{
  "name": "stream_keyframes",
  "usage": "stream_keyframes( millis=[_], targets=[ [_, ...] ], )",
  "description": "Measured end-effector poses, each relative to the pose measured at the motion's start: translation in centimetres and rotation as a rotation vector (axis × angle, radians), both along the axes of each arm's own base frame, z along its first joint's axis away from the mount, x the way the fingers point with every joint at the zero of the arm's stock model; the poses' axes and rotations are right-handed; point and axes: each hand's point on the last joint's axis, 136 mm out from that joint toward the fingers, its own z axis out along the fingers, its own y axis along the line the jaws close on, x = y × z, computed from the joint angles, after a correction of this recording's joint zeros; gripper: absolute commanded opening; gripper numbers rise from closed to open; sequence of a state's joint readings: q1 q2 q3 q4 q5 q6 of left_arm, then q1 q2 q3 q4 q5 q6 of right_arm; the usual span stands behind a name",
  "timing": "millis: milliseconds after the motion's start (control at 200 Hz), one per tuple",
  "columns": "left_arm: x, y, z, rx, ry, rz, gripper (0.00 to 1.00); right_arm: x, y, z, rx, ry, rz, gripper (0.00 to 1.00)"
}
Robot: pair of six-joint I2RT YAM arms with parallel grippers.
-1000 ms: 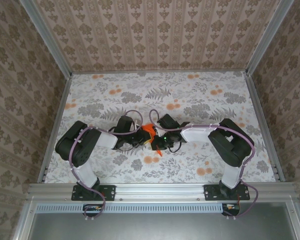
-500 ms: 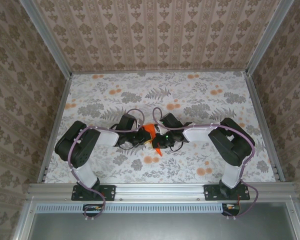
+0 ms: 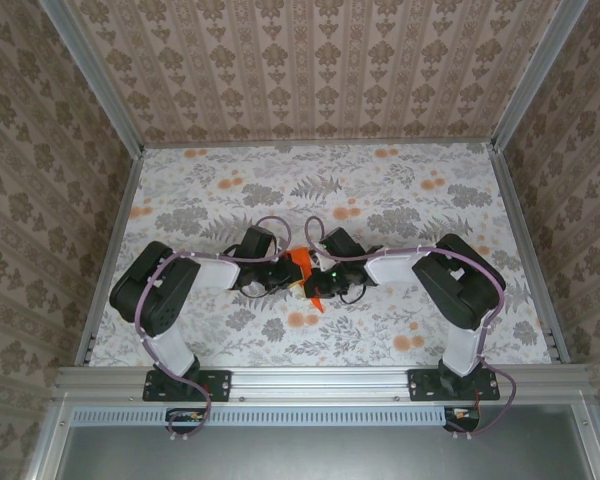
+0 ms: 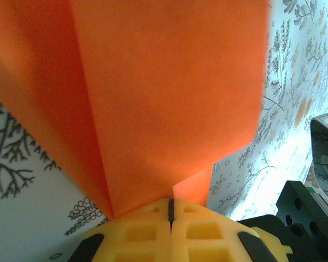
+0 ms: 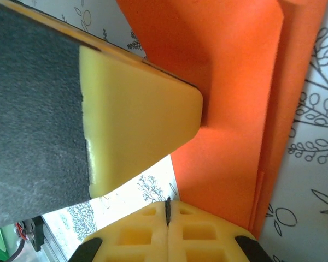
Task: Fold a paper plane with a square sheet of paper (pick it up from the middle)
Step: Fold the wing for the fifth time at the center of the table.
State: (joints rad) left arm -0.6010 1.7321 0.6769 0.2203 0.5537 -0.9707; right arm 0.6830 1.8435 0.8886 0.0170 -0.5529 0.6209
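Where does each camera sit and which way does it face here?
Top external: above and behind the bases, looking down on the table; the left arm and right arm meet at the folded orange paper.
Left wrist: on its arm, looking along the left gripper, shut on the paper.
Right wrist: looking along the right gripper, also shut, but not on it.
Shared: the paper; right wrist view catches a left finger.

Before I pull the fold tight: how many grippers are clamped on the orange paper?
1. The left gripper is shut on the orange paper from the left, the right gripper is shut, but not on it; part of the paper is hidden from above.
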Motion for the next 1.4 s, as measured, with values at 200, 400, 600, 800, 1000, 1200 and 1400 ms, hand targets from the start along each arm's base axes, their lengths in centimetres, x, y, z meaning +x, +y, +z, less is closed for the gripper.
stream_keyframes(
  millis=[200, 400, 600, 800, 1000, 1200, 1400],
  targets=[
    [0.0, 0.1, -0.1, 0.024, -0.010, 0.004, 0.00, -0.8, -0.5, 0.0, 0.025, -0.027, 0.028, 0.03],
    [0.0, 0.1, -0.1, 0.025, -0.011, 0.004, 0.00, -2.1, -1.2, -0.1, 0.031, -0.025, 0.054, 0.03],
    [0.0, 0.1, -0.1, 0.024, -0.011, 0.004, 0.00, -2.9, -1.9, -0.1, 0.030, -0.027, 0.065, 0.03],
    [0.0, 0.1, -0.1, 0.023, -0.012, 0.004, 0.00, -4.4, -3.0, -0.2, 0.030, -0.025, 0.065, 0.04],
    [0.0, 0.1, -0.1, 0.021, -0.015, 0.004, 0.00, -6.3, -4.4, -0.1, -0.001, 0.026, 0.068, 0.03],
    [0.0, 0.3, 0.0, 0.028, -0.023, 0.011, 0.00, -7.0, -5.7, 0.9, -0.048, 0.034, 0.052, 0.03],
    [0.0, 0.4, 0.1, 0.034, -0.026, 0.015, 0.00, -3.2, -3.3, 4.1, -0.001, -0.071, 0.025, 0.02]
  ],
)
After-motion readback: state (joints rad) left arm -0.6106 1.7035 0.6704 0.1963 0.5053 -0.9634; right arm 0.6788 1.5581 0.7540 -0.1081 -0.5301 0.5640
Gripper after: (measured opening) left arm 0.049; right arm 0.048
